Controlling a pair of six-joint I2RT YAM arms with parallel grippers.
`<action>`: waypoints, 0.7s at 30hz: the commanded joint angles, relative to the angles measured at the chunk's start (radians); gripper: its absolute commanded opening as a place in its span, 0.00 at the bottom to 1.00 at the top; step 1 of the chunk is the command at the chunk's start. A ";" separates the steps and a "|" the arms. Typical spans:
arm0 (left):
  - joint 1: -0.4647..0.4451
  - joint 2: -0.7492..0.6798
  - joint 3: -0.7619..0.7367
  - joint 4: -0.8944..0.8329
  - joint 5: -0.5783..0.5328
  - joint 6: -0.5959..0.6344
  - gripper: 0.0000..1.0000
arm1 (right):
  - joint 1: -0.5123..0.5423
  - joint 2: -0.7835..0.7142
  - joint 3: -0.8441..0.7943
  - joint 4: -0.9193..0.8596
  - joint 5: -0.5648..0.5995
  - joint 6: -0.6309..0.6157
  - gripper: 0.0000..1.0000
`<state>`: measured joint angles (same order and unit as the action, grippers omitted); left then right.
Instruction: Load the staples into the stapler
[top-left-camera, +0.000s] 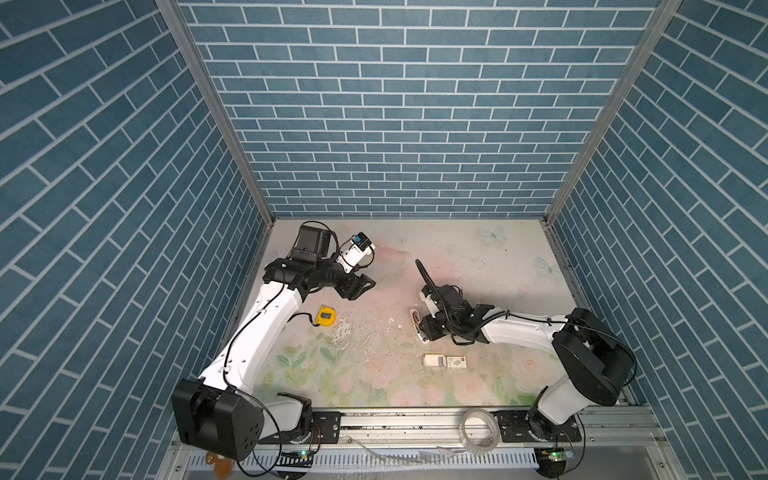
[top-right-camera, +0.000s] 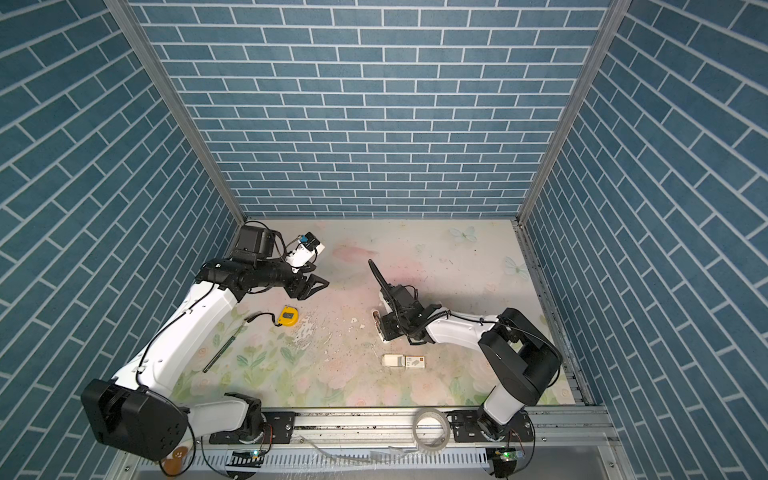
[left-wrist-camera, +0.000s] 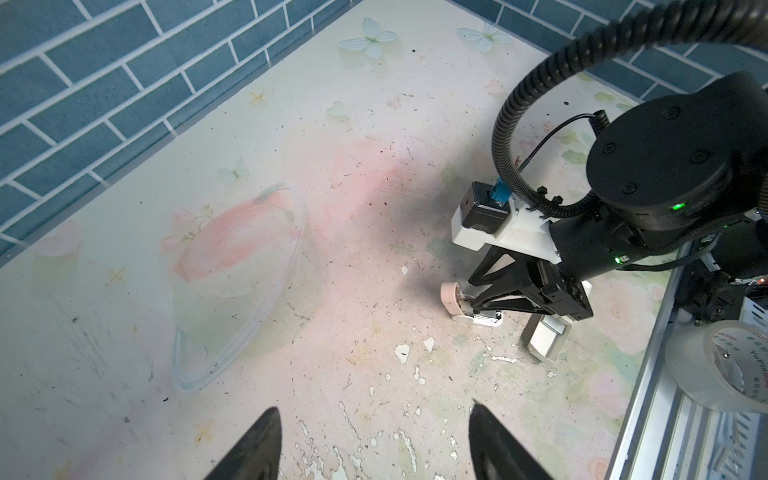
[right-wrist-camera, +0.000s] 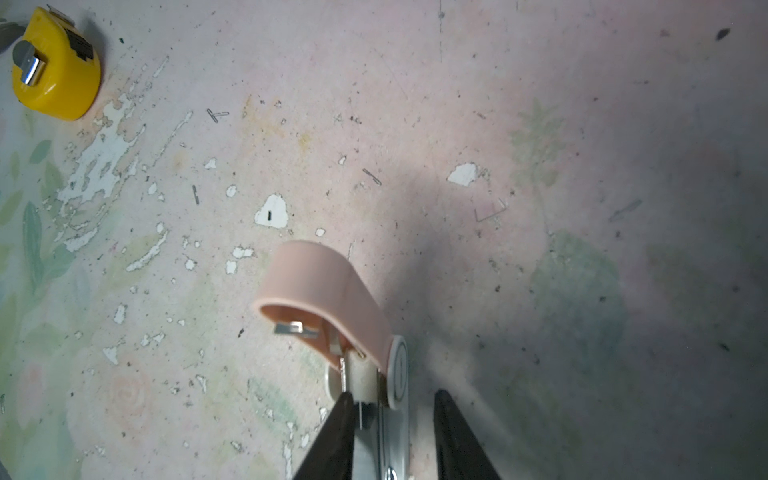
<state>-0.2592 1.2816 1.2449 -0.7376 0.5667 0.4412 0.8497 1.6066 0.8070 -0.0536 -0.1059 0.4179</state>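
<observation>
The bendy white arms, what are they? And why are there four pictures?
They are two robot arms. Two pictures look down from above; two come from a camera on each arm's wrist. On the flowery table lie a yellow tape measure, a white staple carton and a pink stapler with its lid flipped open. The left tool is open and empty. The right tool sits around the stapler; whether it squeezes it, I cannot tell.

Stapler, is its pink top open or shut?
Open. The stapler has its pink top swung up, away from the silver track.
</observation>
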 joint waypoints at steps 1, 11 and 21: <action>0.008 -0.011 -0.009 0.001 0.010 0.003 0.72 | -0.005 -0.002 0.021 -0.043 -0.008 -0.031 0.33; 0.007 -0.016 -0.018 0.000 0.009 0.004 0.72 | -0.006 0.000 0.013 -0.065 -0.008 -0.037 0.32; 0.008 -0.017 -0.028 0.007 0.007 0.003 0.72 | -0.005 0.021 0.008 -0.070 -0.009 -0.043 0.31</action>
<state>-0.2596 1.2800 1.2278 -0.7315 0.5663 0.4412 0.8494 1.6066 0.8070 -0.0765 -0.1101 0.4107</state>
